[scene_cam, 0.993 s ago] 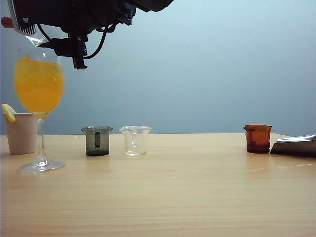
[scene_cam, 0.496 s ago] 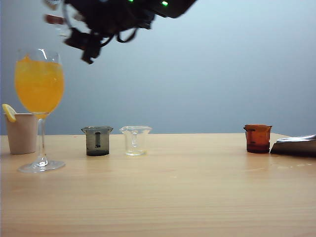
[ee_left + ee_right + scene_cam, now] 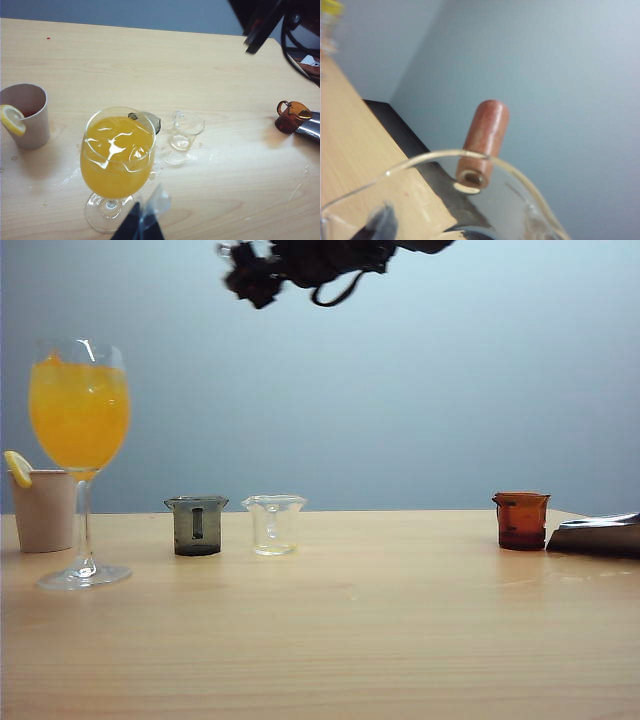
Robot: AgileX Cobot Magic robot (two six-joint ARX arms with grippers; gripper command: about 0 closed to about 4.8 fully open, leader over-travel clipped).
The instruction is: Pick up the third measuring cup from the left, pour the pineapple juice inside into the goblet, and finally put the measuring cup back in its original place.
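Up in the right tool (image 3: 420, 220) sits the third measuring cup (image 3: 470, 165), clamped by its clear glass side, high above the tabletop (image 3: 400, 620). The goblet (image 3: 80, 440), full of orange-yellow drink, stands far left beside the smoky grey cup (image 3: 197, 525). The left tool (image 3: 142, 222) is together.

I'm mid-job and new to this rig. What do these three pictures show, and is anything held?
It is a robot with two arms, each ending in a two-finger gripper. The wide picture looks across the table. On it stand the juice-filled goblet, a beige cup, a grey cup, a clear cup and an amber cup. The other two pictures come from cameras on the wrists. The left gripper hangs off to the side of the goblet. The right gripper, high up, holds the measuring cup.
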